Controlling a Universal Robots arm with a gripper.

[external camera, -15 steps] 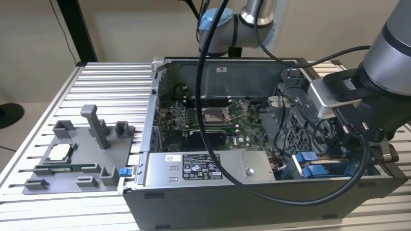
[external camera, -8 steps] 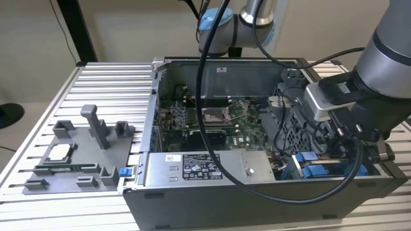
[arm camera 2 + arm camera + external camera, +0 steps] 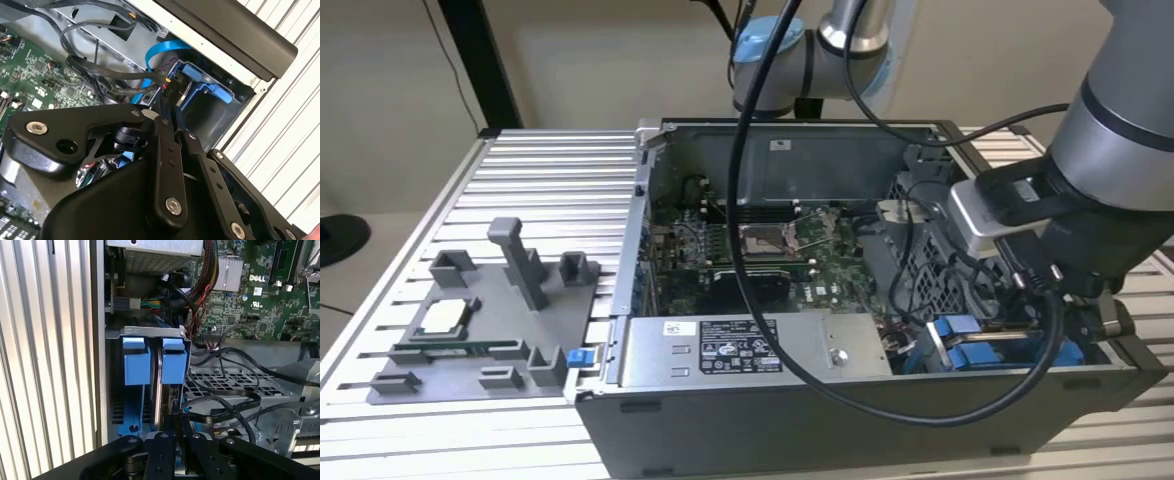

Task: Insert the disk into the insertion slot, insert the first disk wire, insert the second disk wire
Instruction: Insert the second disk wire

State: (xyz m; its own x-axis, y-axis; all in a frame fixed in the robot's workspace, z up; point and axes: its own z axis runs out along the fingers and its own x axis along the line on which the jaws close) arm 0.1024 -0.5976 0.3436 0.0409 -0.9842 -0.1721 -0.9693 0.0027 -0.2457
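Observation:
The disk (image 3: 159, 385) sits in the insertion slot (image 3: 150, 332) of the case, its blue carrier tabs (image 3: 136, 360) standing side by side. In the second wrist view the disk's end (image 3: 186, 94) shows inside its blue carrier, with a black wire connector (image 3: 168, 91) at it. My gripper (image 3: 175, 127) is shut on that black disk wire, just behind the connector. In the first wrist view the gripper (image 3: 178, 434) hovers right over the disk's edge with the wire (image 3: 176, 421) between the fingers. In the exterior view the gripper (image 3: 1051, 295) hangs over the blue bay (image 3: 974, 340) at the case's right corner.
A grey labelled power-supply box (image 3: 720, 350) lies beside the bay, with the green motherboard (image 3: 747, 250) behind it. Loose black cables (image 3: 225, 405) cross the perforated metal next to the disk. A blue flat cable (image 3: 160, 50) curls near the case wall. A grey parts fixture (image 3: 480, 320) stands outside the case.

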